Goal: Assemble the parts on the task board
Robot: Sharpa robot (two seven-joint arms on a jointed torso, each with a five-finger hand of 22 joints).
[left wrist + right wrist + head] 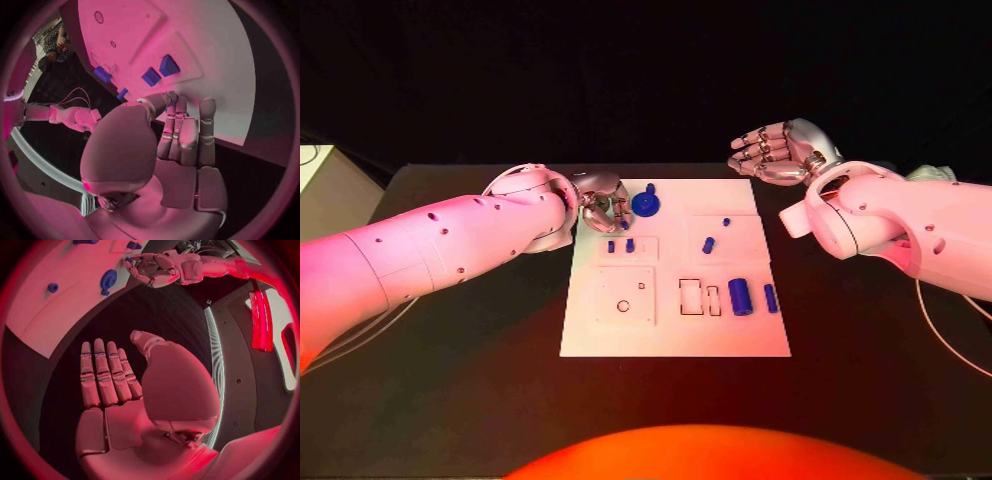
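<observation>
Task board at table centre, blue parts lying on it, left hand at its far left edge.
Risk, as a judgement: left hand sits just beside the round blue part; a careless reach could knock it away. Left hand's fingers are curled together near the board edge, holding a small blue part. Right hand hovers off the board's far right corner, fingers loosely curled, empty.

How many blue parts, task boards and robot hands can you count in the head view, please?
Blue parts: 8
Task board: 1
Hands, left hand and right hand: 2
Total: 11
</observation>
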